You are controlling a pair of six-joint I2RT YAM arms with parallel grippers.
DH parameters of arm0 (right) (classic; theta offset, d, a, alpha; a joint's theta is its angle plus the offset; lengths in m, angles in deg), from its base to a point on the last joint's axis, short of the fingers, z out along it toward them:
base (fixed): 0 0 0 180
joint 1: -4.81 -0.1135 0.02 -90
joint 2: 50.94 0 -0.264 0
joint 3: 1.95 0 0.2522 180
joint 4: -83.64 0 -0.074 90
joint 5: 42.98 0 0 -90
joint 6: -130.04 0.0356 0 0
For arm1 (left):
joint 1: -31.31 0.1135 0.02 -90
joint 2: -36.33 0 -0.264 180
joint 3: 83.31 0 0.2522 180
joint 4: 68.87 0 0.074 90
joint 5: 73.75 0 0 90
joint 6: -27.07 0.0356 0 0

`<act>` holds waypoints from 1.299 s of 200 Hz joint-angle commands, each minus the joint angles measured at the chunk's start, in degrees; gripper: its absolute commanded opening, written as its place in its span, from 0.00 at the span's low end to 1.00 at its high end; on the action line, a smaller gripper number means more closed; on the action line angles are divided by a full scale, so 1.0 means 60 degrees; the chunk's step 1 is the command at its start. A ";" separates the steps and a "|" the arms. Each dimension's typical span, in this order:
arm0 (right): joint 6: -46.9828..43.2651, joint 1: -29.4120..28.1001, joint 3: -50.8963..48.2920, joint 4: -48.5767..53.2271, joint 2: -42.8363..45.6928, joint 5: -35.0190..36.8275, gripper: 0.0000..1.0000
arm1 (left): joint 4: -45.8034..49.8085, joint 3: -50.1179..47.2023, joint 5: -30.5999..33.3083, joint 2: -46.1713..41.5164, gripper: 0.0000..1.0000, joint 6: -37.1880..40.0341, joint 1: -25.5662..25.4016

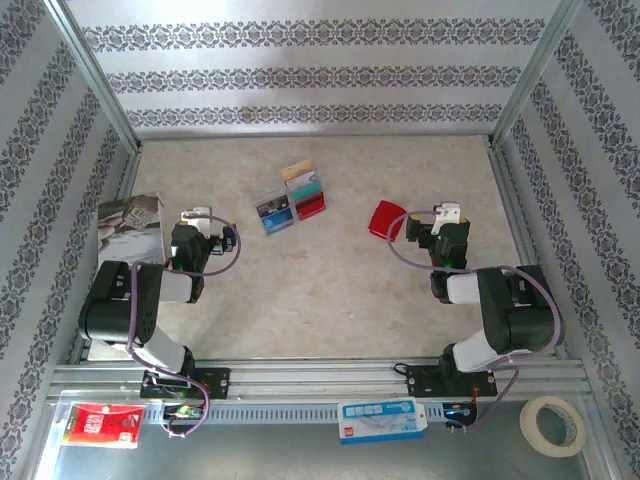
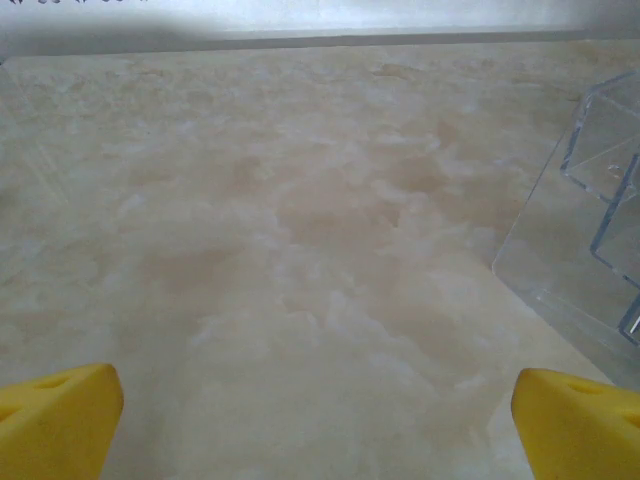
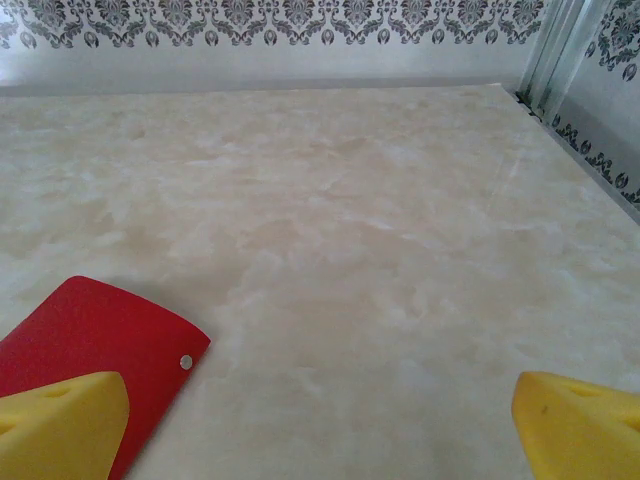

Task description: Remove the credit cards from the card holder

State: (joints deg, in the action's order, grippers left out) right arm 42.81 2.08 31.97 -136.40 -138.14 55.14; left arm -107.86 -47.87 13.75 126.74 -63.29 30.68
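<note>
My right tool (image 3: 318,432) hung released, empty; left tool (image 2: 318,425) likewise. The holder (image 3: 95,340) lay just ahead-left of my right tool, by its left finger. Right arm was nearer.

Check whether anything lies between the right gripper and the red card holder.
Nothing visible does. The red card holder lies flat on the table right in front of the open right gripper, off toward its left finger, with nothing lying between them.
</note>
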 commanded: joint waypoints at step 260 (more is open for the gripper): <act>-0.0246 0.0025 -0.0021 0.0457 0.1255 -0.0164 0.98 | 0.1637 0.0710 0.0386 -0.0823 1.00 0.0039 0.0148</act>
State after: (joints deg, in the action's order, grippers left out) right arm 42.17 2.43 31.90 -135.22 -136.33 53.46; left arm -102.48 -45.56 13.62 125.26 -63.12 30.68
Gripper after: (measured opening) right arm 0.982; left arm 0.998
